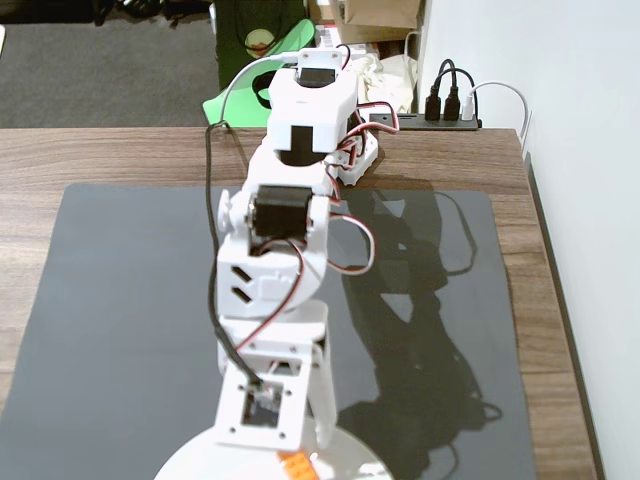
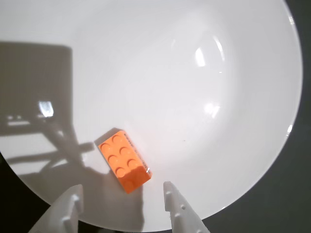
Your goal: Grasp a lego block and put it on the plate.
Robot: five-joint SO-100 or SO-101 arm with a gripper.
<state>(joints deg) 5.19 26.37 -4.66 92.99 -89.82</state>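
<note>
The orange lego block (image 2: pixel 123 161) lies studs-up on the white plate (image 2: pixel 194 97), in its lower left part in the wrist view. My gripper (image 2: pixel 121 191) hangs open just above and behind the block, its white fingertips (image 2: pixel 171 196) apart and touching nothing. In the fixed view the plate (image 1: pixel 350 462) shows at the bottom edge with a bit of the block (image 1: pixel 296 465) peeking out beside the arm's wrist; one gripper finger shows beside the wrist there.
A black mat (image 1: pixel 130 330) covers the wooden table (image 1: pixel 90 160). The white arm (image 1: pixel 285 260) stretches down the middle of the fixed view. A power strip with plugs (image 1: pixel 450 110) and a wall stand at the far right.
</note>
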